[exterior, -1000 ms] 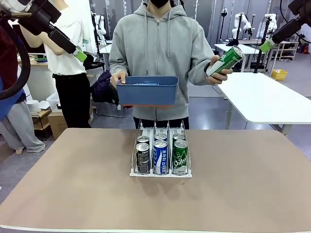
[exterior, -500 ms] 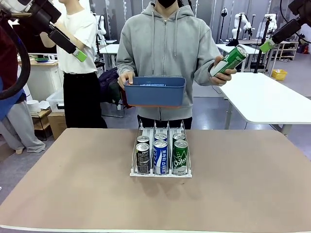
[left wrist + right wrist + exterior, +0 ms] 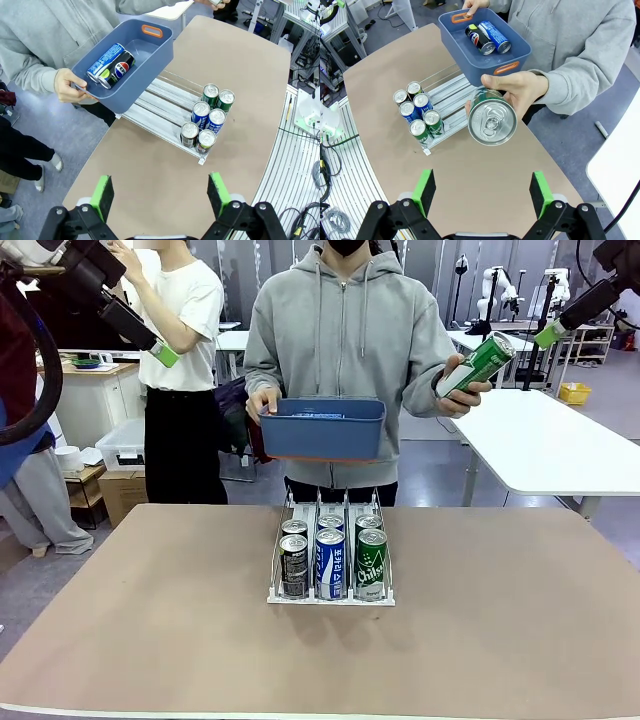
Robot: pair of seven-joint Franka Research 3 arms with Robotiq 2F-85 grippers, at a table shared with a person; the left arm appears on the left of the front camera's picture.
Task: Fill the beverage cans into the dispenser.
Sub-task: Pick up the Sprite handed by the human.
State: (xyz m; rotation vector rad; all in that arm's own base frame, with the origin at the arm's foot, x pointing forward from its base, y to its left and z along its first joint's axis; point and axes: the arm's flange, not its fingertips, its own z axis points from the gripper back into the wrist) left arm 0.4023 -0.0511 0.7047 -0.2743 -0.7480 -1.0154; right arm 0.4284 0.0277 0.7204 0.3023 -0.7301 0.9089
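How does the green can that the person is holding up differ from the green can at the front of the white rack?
The held green can is tilted in the air, gripped by the person's hand; the front green can stands upright in the dispenser on the table. The held green can is alone; the front green can has a blue-and-white can beside it. Both are slim, green and silver-topped.

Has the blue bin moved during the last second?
Yes. The blue bin shifted toward picture right and is now nearly centred above the dispenser.
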